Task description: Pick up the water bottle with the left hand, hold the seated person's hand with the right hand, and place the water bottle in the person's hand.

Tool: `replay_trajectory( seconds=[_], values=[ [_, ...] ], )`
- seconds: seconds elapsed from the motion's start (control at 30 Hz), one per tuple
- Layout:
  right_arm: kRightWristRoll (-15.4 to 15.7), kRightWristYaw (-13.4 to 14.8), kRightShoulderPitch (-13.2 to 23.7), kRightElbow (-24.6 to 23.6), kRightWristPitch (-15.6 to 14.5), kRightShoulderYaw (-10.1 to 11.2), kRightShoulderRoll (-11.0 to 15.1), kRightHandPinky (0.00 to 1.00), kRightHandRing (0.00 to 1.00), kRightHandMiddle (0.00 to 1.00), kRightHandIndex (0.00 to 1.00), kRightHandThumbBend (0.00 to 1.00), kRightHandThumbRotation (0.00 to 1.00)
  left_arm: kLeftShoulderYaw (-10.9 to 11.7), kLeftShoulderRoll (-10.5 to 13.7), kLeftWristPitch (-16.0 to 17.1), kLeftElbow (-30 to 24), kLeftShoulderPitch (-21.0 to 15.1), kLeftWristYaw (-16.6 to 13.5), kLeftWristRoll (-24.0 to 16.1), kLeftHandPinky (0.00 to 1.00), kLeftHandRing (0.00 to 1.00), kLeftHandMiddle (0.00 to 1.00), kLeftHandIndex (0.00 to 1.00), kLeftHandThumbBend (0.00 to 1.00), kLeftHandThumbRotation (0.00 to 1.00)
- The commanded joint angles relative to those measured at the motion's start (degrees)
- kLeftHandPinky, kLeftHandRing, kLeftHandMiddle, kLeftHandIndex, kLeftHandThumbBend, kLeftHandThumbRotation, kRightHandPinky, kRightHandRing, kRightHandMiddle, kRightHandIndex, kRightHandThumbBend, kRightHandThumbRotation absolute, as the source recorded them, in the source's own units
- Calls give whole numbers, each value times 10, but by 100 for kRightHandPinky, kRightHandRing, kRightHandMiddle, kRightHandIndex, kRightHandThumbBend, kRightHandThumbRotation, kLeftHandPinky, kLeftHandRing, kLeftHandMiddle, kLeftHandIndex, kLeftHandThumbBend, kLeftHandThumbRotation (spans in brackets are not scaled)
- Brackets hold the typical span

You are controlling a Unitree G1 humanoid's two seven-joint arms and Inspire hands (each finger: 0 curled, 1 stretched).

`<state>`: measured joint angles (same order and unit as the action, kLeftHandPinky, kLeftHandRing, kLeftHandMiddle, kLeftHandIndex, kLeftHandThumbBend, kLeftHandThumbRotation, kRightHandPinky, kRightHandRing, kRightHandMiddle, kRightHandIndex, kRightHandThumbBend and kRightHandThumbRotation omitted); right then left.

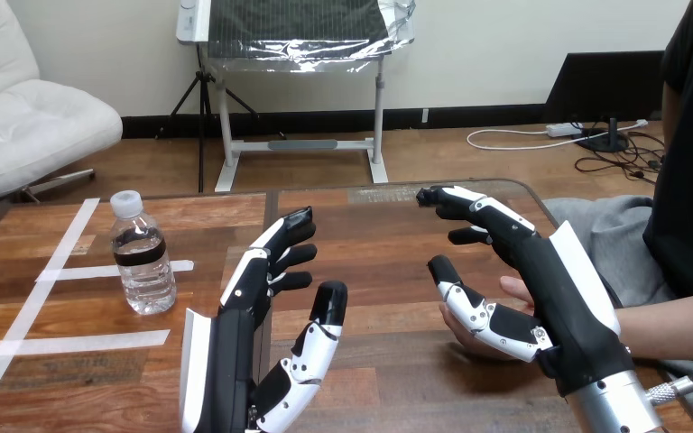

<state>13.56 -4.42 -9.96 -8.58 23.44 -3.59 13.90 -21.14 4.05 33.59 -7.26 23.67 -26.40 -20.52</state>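
Note:
A clear water bottle (143, 257) with a white cap and a dark label stands upright on the wooden table (379, 262) at the left. My left hand (257, 302) hovers to the right of it, apart from it, open with its fingers stretched forward and nothing in it. My right hand (528, 271) is open too, fingers pointing forward and thumb spread toward the left. The person's hand (471, 338) lies under it, reaching in from the right, mostly hidden by my palm and thumb. I see no finger of mine curled round it.
White tape strips (90, 343) mark the tabletop at the left, around the bottle. The person's forearm (677, 316) comes in over the table's right edge.

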Motion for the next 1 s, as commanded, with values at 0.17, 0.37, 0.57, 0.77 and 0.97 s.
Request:
replay_trajectory(
  seconds=[0.17,0.37,0.57,0.77,0.97],
  values=[
    [-1,4,41,-17,0,11,1,73,82,86,78,27,0,45,-54,-4,-43,-8,-63,-50,79,81,82,80,40,50],
    [0,3,42,-16,1,11,3,73,82,86,78,26,0,73,-66,-27,-60,-7,-120,-88,82,85,84,82,43,44],
    [1,4,42,-17,-2,11,3,73,82,86,78,27,0,100,-72,-60,-73,-15,-180,-123,83,87,87,83,49,31],
    [-3,2,42,-16,-4,11,1,73,82,86,78,27,0,126,-59,-81,-69,-29,-220,-140,82,87,88,84,54,24],
    [-4,4,44,-13,-2,10,-1,73,82,86,78,27,0,145,-38,-90,-62,-41,-221,-122,83,88,89,85,59,21]
  ],
)
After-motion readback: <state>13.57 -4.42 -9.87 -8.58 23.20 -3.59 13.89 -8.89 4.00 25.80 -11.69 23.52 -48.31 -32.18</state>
